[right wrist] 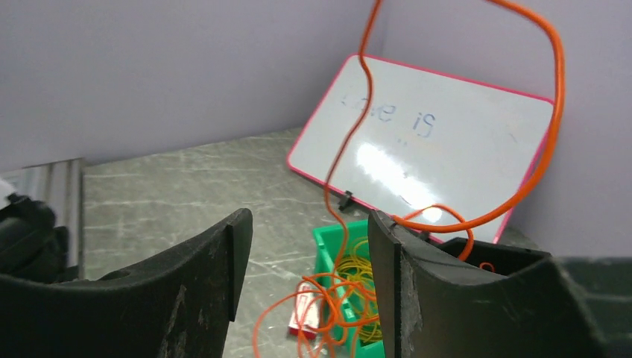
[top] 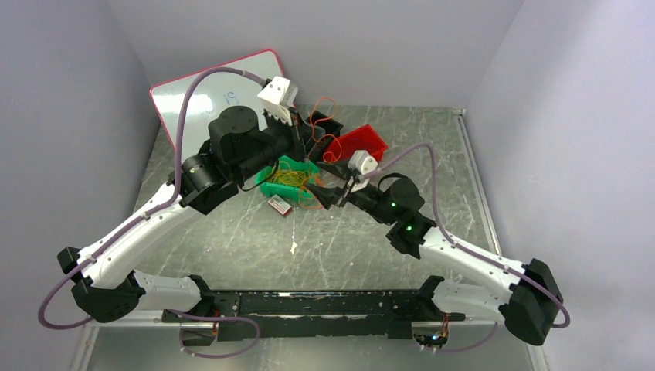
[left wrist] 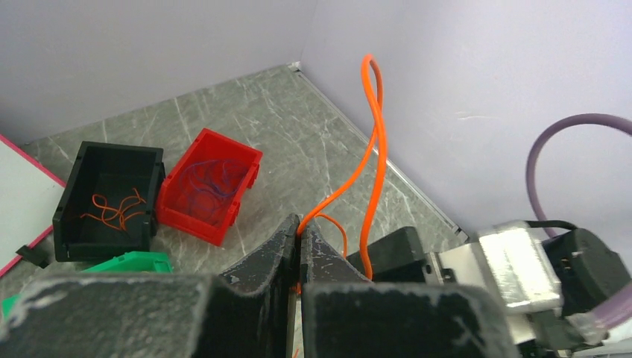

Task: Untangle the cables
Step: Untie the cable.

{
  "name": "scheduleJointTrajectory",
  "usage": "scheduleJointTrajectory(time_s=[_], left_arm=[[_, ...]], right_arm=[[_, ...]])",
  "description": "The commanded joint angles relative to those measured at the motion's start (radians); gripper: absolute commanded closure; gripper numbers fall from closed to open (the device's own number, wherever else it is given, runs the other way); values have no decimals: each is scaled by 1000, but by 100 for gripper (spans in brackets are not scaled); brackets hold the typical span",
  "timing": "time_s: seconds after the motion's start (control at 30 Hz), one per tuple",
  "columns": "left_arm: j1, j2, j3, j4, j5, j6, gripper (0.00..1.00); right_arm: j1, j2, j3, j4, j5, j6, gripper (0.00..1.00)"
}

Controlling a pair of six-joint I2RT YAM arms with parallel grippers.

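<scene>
One orange cable (left wrist: 378, 134), judged light and springy, is clamped in the left gripper's (left wrist: 300, 231) jaws above the cables (top: 295, 179) in and beside the green bin (top: 270, 188), and is best taken near them by the right gripper's (right wrist: 309, 261) parted jaws.

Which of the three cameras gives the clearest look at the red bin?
The left wrist view: the red bin shows whole, its inside visible. The top external view shows it small, its near edge hidden by the right arm. The right wrist view misses it.
</scene>
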Motion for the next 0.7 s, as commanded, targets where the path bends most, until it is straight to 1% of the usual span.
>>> scheduleJointTrajectory(time_s=[0.0,0.07,0.17,0.37,0.5,0.6,0.67], left_arm=[[-6,2,41,7,21,0,93],[-5,2,40,11,36,-3,93],[-6,-3,24,35,85,-11,93],[-7,8,-42,92,185,-86,93],[-7,14,-34,102,193,-90,93],[-7,34,16,93,183,-70,93],[-7,55,58,87,181,-57,93]], right_arm=[[6,63,22,130,93,-47,39],[6,90,16,158,94,-53,40],[5,121,15,151,86,-57,43],[7,125,-28,125,128,-50,60],[7,87,-78,43,186,-14,61],[7,63,-127,-19,255,37,62],[6,59,-151,-67,305,83,64]])
